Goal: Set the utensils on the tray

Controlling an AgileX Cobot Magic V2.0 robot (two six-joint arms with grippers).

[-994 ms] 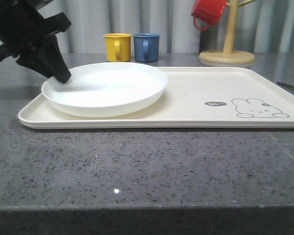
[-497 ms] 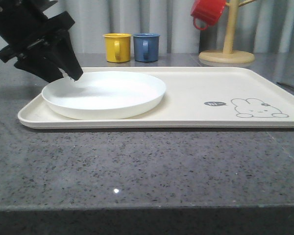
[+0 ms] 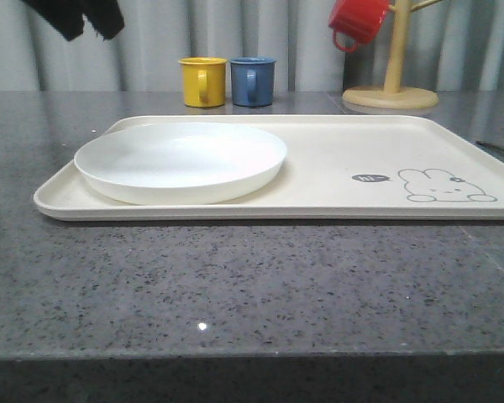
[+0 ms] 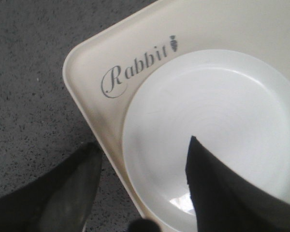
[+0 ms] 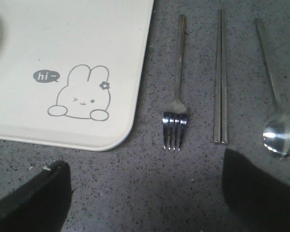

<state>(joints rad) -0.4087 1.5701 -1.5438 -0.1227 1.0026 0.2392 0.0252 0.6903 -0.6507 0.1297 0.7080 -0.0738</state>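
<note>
The round white plate (image 3: 181,159) lies flat at the left end of the cream tray (image 3: 344,155). High above the plate's left edge hangs my left gripper (image 3: 88,25), open and holding nothing. From the left wrist view the plate (image 4: 222,121) and the tray's "Rabbit" corner (image 4: 87,82) lie beneath the spread left gripper (image 4: 143,143). On the counter beside the tray's rabbit corner (image 5: 63,38) lie the fork (image 5: 176,106), the chopsticks (image 5: 220,77) and the spoon (image 5: 280,130), side by side. My right gripper (image 5: 144,162) hovers open over bare counter just short of the fork's tines.
A yellow mug (image 3: 202,81) and a blue mug (image 3: 252,81) stand behind the tray. A red mug (image 3: 357,21) hangs on a wooden mug tree (image 3: 392,84) at the back right. Grey speckled counter (image 3: 235,285) stretches in front of the tray.
My left gripper let go of the plate's left rim and rose up and away. The plate, tilted a second ago, now rests flat on the tray.
</note>
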